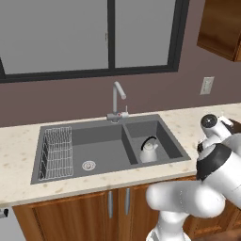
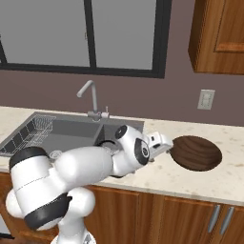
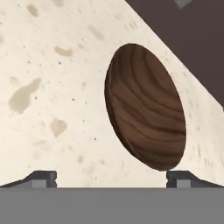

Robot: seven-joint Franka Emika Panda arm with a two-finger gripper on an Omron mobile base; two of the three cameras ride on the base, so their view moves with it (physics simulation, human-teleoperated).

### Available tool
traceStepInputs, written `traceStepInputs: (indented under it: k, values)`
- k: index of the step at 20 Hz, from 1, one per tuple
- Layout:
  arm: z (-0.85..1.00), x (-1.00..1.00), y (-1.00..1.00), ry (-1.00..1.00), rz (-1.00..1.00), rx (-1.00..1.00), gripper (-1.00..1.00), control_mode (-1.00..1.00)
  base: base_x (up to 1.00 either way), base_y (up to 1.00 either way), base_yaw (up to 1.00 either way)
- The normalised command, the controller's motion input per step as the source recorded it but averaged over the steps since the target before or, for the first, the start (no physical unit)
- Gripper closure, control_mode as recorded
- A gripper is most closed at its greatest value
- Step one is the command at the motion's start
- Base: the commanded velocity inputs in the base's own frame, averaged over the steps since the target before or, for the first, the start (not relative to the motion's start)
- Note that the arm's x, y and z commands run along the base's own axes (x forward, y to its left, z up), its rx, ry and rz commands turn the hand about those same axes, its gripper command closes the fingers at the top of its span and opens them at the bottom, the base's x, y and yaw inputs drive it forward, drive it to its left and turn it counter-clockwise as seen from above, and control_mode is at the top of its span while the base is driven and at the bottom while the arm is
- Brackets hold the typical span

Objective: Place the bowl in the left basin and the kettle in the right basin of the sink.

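Observation:
The dark-brown wooden bowl (image 2: 196,152) lies on the counter to the right of the sink (image 1: 56,178). In the hand view the bowl (image 3: 144,105) sits just ahead of my gripper (image 3: 112,179). The gripper's two fingertips (image 3: 43,178) stand wide apart with nothing between them. From the right base view my gripper (image 2: 170,146) hovers at the bowl's left rim, open. The white kettle (image 1: 149,151) with its dark arched handle stands upright inside the smaller right basin (image 1: 167,141). The wider left basin (image 1: 101,153) holds a wire rack (image 1: 57,151).
A slim silver faucet (image 1: 116,101) rises at the sink's back edge. A wall outlet (image 2: 206,99) sits above the counter, and a wooden cabinet (image 2: 219,33) hangs at the upper right. The speckled countertop (image 2: 228,181) stretches right of the bowl.

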Motion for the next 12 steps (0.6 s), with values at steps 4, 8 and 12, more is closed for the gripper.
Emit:
traceStepInputs:
  k: [4,8,12]
  values:
    - [-0.35,0.23,-0.26,0.00,0.00,-0.06,-1.00,-1.00,0.00,0.00,0.00]
    - [-0.31,0.29,-0.26,0.00,0.00,-0.04,-1.00,-1.00,0.00,0.00,0.00]
    - [-0.26,0.32,-0.26,0.00,0.00,-0.03,-1.00,-1.00,0.00,0.00,0.00]
